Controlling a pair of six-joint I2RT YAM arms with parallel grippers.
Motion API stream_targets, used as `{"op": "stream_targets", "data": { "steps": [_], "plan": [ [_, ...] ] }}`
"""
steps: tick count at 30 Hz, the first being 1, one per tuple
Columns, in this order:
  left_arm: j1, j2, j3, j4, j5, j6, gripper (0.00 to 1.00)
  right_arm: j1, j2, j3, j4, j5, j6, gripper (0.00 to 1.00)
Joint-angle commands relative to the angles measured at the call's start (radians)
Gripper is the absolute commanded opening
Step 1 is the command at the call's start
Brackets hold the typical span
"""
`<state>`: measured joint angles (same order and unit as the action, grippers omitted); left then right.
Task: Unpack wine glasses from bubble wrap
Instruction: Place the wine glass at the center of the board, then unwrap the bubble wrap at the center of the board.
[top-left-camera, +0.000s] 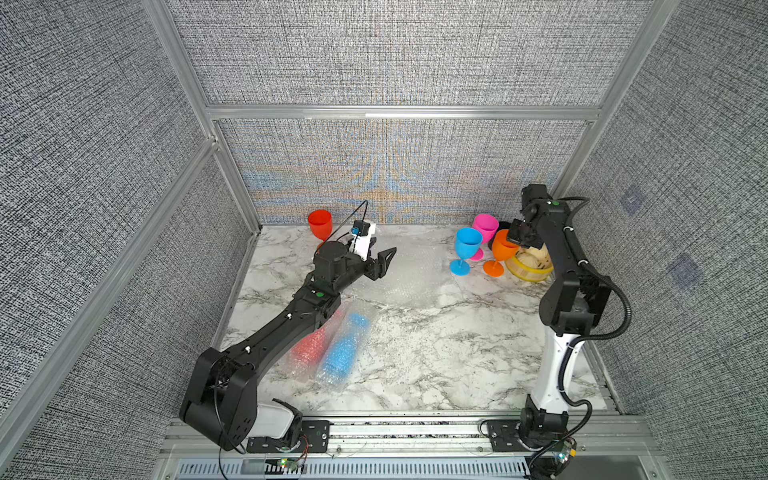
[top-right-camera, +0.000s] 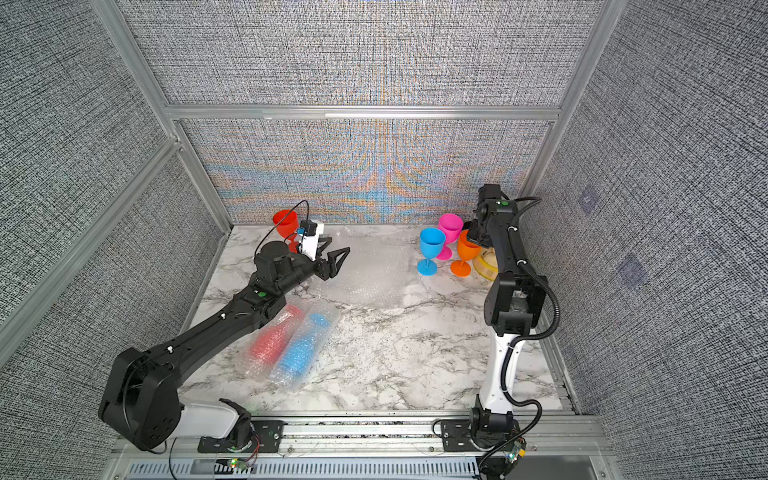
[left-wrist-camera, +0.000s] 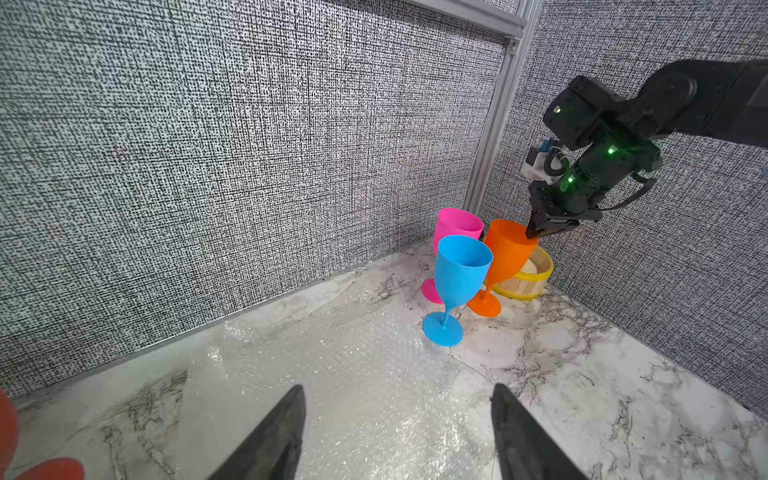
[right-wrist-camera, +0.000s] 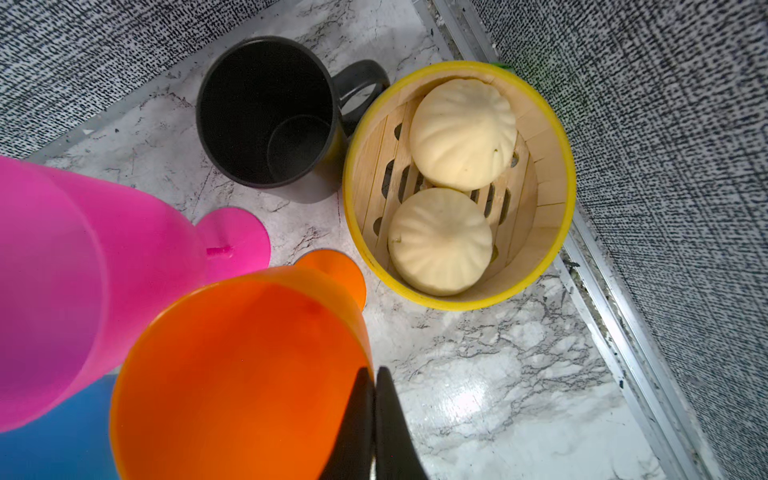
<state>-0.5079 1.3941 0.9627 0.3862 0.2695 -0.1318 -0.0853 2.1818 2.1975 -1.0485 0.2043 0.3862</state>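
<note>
My right gripper (right-wrist-camera: 375, 370) is shut on the rim of the orange wine glass (top-left-camera: 503, 247), which stands upright at the back right, one finger inside the bowl and one outside. Beside it stand a blue wine glass (top-left-camera: 468, 241) and a pink one (top-left-camera: 485, 224). A red wine glass (top-left-camera: 320, 224) stands at the back left. My left gripper (left-wrist-camera: 398, 388) hovers open and empty over a flat sheet of bubble wrap (left-wrist-camera: 365, 395). Under the left arm lie a red wine glass (top-left-camera: 309, 347) and a blue one (top-left-camera: 343, 353), each rolled in bubble wrap.
A yellow-rimmed bamboo steamer (right-wrist-camera: 457, 305) with two buns sits right beside the orange glass's foot, and a black mug (right-wrist-camera: 266, 112) stands behind it in the back right corner. Fabric walls with metal rails close the marble table (top-left-camera: 436, 353) on three sides.
</note>
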Motion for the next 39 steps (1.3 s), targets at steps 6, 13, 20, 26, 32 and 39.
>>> {"op": "stream_targets", "data": {
  "steps": [6,13,20,26,32,39],
  "plan": [
    [0.009,0.002,0.017,-0.013,-0.026,-0.024,0.69,-0.013,-0.043,0.008,-0.031,-0.025,0.011,0.46],
    [0.037,-0.003,0.047,-0.093,-0.087,-0.140,1.00,0.016,-0.227,-0.060,-0.003,-0.003,0.012,0.54],
    [0.089,0.057,0.080,-0.152,-0.117,-0.297,1.00,0.201,-0.509,-0.357,0.134,0.024,0.011,0.54],
    [0.082,0.099,0.184,-0.422,-0.210,-0.310,0.97,0.443,-0.699,-0.663,0.263,-0.072,0.009,0.53],
    [0.058,0.097,0.238,-0.792,-0.101,-0.366,0.90,0.592,-0.826,-0.975,0.480,-0.347,0.040,0.52],
    [0.060,-0.032,0.137,-1.072,-0.065,-0.383,0.89,0.689,-0.860,-1.126,0.630,-0.538,0.071,0.52]
  ]
}}
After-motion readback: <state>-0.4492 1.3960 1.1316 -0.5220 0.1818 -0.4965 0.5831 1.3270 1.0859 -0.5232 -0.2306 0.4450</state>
